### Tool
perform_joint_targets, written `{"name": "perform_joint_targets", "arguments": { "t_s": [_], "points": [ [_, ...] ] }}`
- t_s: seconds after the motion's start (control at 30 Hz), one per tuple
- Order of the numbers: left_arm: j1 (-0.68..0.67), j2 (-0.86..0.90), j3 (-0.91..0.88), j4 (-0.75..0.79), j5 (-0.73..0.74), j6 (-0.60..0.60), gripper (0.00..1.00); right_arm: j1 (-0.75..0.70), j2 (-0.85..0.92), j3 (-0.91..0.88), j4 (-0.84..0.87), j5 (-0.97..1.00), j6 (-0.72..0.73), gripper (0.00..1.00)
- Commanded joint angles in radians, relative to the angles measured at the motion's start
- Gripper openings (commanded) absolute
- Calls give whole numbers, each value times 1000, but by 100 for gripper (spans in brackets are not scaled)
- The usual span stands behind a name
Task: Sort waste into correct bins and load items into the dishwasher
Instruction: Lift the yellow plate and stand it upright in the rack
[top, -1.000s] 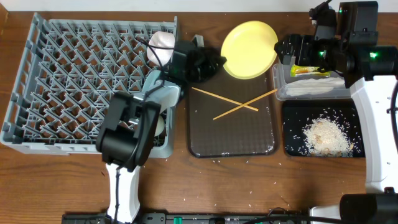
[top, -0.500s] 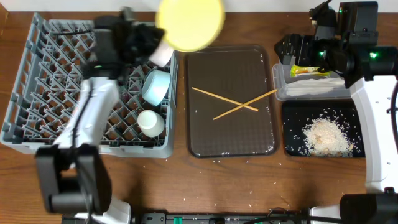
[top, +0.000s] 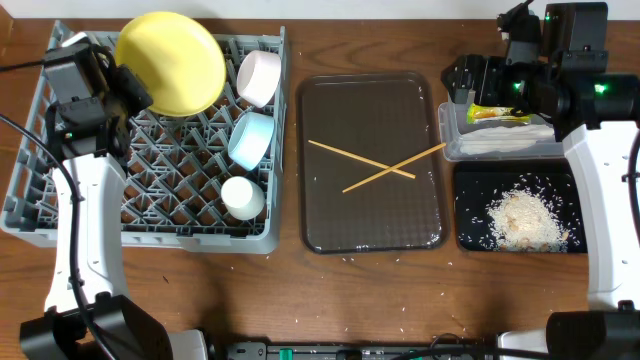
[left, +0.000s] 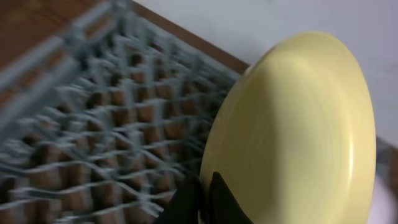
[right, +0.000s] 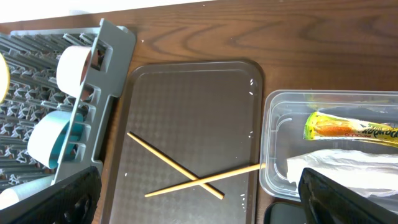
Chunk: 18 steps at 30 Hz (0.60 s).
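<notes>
The snack wrapper (right: 351, 129) bears print too blurred to read.

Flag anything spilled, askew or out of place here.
Loose rice grains lie scattered in the black tray to the right of the brown serving tray. The two chopsticks lie crossed on the brown tray, one tip reaching over its edge to the clear tub.

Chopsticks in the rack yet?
No, both chopsticks lie crossed on the brown tray, beside the rack.
</notes>
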Motion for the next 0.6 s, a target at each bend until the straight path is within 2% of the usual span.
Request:
{"name": "perform_joint_targets", "arguments": {
  "t_s": [0.0, 0.1, 0.23, 0.37, 0.57],
  "points": [
    [0, 1, 2, 2, -215, 137, 7, -7, -9, 2, 0, 0, -14, 99],
    [-10, 29, 2, 4, -289, 170, 7, -7, -9, 2, 0, 0, -14, 99],
    [-45, 76, 2, 11, -309, 223, 7, -7, -9, 2, 0, 0, -14, 99],
    [-129, 117, 2, 40, -433, 307, 7, -7, -9, 2, 0, 0, -14, 99],
    [-214, 124, 2, 91, -615, 362, 7, -7, -9, 2, 0, 0, -14, 99]
  ]
}}
